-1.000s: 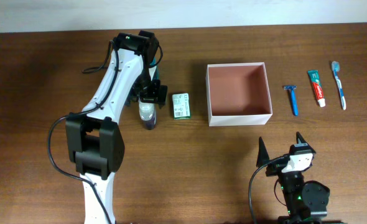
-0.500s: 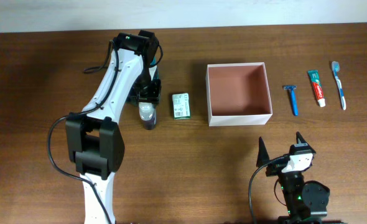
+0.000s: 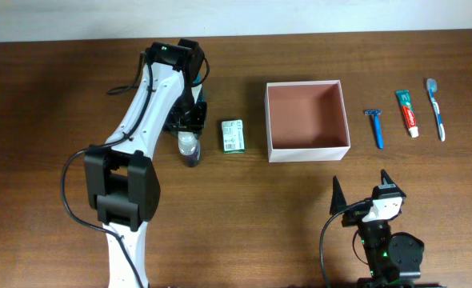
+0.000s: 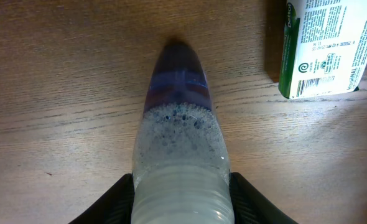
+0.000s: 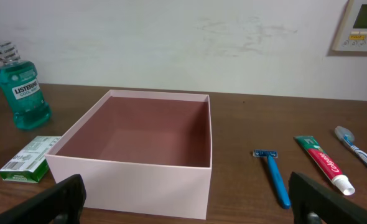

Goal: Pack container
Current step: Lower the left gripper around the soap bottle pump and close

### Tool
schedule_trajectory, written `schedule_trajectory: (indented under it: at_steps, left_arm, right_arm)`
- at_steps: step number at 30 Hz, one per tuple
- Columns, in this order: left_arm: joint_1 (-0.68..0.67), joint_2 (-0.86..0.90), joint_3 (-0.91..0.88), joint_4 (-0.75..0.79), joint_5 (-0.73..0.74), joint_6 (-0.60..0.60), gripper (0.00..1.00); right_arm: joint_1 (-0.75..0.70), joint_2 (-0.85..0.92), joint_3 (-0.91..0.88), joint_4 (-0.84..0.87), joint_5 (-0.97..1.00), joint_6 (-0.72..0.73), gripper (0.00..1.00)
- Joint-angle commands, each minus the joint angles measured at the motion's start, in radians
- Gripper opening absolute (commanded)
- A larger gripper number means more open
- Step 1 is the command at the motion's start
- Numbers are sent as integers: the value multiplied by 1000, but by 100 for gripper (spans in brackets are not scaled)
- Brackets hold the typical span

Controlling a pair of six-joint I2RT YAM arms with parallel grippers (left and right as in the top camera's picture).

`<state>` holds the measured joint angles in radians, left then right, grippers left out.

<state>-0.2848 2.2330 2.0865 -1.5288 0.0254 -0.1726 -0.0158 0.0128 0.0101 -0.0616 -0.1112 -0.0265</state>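
Observation:
The container (image 3: 308, 152), a square white-walled box with a pinkish-brown floor, stands empty at mid-table and shows left of centre in the right wrist view (image 5: 134, 180). Left of it a small clear bottle (image 3: 191, 150) with a purple end stands upright on the wood. My left gripper (image 3: 190, 126) comes down over its ribbed white end. In the left wrist view both black fingers (image 4: 118, 200) press against the sides of the bottle (image 4: 180, 137), so the left gripper (image 4: 181, 190) is shut on it. My right gripper (image 3: 362, 186) rests near the front edge, wide open and empty (image 5: 186, 205).
A green-and-white soap box (image 3: 233, 135) lies between bottle and container. Right of the container lie a blue razor (image 3: 375, 128), a toothpaste tube (image 3: 408, 112) and a toothbrush (image 3: 436, 108). A green mouthwash bottle (image 5: 20, 87) stands at the back left.
The left gripper's fingers have closed from wide open onto the small bottle. The bottle and the right arm have stayed where they were.

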Motion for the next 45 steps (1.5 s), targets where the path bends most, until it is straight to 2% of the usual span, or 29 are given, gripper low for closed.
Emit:
schedule_trajectory:
  at_steps: [1,2,3,9,36,40,45]
  left_arm:
    - [3,-5,-8,-5,4,6,55]
    - [3,-5,-8,-5,4,6,64]
    - [3,-5,-8,-3,4,6,67]
    - [4,-5,-8,0,3,6,59]
    - [4,-5,108,-113,0,6,59]
    - [4,-5,108,-109,0,6,44]
    - [4,-5,108,-100,0,6,43]
  right_arm:
    - [9,-8,-5,-5,-9,0,99]
    - [9,-8,-5,-5,-9,0,99]
    - [9,-7,-5,-5,-9,0,99]
    - [9,-8,-5,-5,-9,0,99]
    - [9,-7,-5,-5,-9,0,99]
    - [9,-8,-5,-5,-9,0,99]
    - [9,-7,-5,-5,-9,0,99]
